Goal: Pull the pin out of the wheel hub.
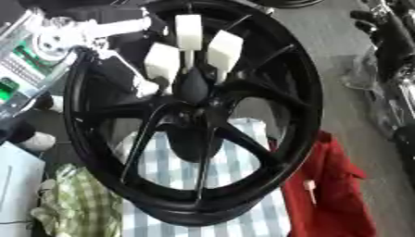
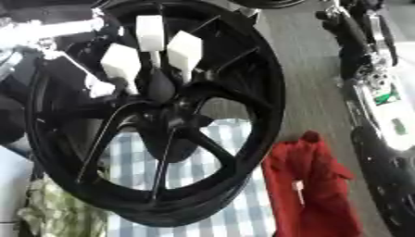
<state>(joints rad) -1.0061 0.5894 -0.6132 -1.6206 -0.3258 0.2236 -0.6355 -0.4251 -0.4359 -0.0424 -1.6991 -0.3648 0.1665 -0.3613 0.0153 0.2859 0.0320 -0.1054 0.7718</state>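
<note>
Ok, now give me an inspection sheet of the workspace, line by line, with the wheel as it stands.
Surface: blue and white checked cloth under the wheel.
Job's things: black wheel lying flat, spokes facing the camera; hub partly covered; three white-headed pins standing at the hub.
Clutter: red cloth to the right with a small pale thing on it; green checked cloth lower left.
Hands: left hand reaches from the upper left onto the hub; right hand at the upper right, off the wheel.
Cables: nothing seen.
Surroundings: pale framework with green parts at left.
</note>
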